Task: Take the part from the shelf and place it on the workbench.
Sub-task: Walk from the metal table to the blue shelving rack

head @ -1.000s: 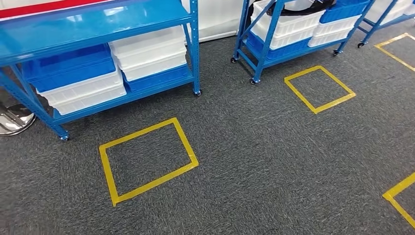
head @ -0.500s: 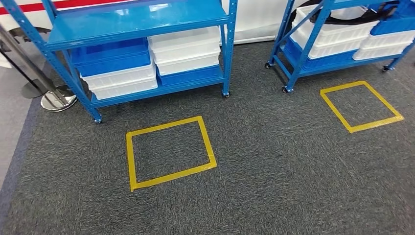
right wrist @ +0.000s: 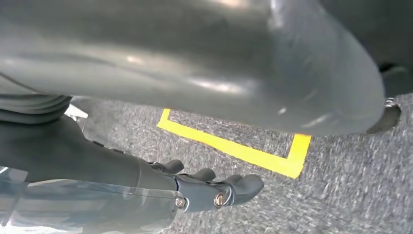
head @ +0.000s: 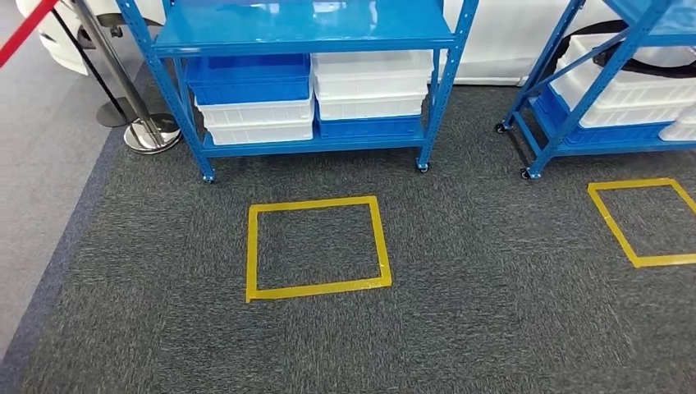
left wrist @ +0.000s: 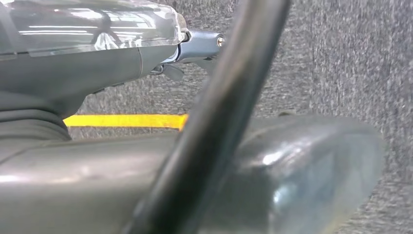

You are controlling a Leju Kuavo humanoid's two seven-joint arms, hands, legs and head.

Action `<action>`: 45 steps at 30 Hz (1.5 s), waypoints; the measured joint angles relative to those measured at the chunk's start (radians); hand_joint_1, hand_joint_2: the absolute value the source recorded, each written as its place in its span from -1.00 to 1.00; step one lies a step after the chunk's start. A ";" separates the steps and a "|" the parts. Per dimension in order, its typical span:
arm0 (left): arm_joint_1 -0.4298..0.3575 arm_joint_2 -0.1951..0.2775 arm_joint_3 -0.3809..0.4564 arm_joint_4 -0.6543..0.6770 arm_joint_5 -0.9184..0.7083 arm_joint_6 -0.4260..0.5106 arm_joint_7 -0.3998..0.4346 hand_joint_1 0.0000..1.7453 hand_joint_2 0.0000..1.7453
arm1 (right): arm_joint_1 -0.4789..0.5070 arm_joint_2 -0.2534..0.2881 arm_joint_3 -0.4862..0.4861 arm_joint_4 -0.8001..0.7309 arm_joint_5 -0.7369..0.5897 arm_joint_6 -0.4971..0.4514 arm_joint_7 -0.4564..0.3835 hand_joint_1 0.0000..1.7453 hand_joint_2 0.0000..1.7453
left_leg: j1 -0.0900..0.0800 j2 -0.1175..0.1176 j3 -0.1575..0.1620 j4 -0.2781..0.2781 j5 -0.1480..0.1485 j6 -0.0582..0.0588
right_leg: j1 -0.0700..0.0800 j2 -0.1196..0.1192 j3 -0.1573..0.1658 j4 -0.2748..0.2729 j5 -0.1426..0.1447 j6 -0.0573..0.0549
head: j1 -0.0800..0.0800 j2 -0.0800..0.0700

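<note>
Two blue steel shelf units on castors stand at the far edge of the carpet. The nearer blue shelf unit (head: 304, 25) runs its long axis across the head view and turns its open front squarely toward the robot. On its lower deck sits a blue plastic bin (head: 249, 80) stacked on white plastic bins (head: 258, 121), and just beside them more white bins (head: 371, 82) rest on a second blue bin (head: 369, 127). I cannot tell which bin holds the part.

The other blue shelf unit (head: 566, 107), off to the right, stands at an angle and carries white and blue bins, with a black looped thing (head: 648, 61) lying in one.

Dark grey flecked carpet (head: 492, 312) covers the floor. A yellow tape square (head: 316, 246) lies on it in front of the nearer unit, and a second yellow tape square (head: 644, 222) lies before the other. To the left the carpet gives way to paler grey floor (head: 41, 189), where a chrome barrier post (head: 152, 135) with a red belt (head: 25, 37) stands. A white panel (head: 501, 41) runs behind the shelves.

The right hand (right wrist: 209, 187) hangs over the carpet near a yellow tape corner, fingers loosely extended and holding nothing. Little of the left hand (left wrist: 195, 46) can be seen past the robot's own body, but it is released.
</note>
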 joint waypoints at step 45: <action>-0.002 -0.015 0.022 0.000 0.006 -0.050 -0.016 -1.00 -1.00 | 0.012 -0.002 -0.027 0.003 -0.007 -0.015 0.001 -1.00 -1.00 | -0.008 -0.005 0.099 0.056 -0.101 -0.038 | 0.006 0.015 0.009 -0.170 0.169 -0.053 | 0.000 0.000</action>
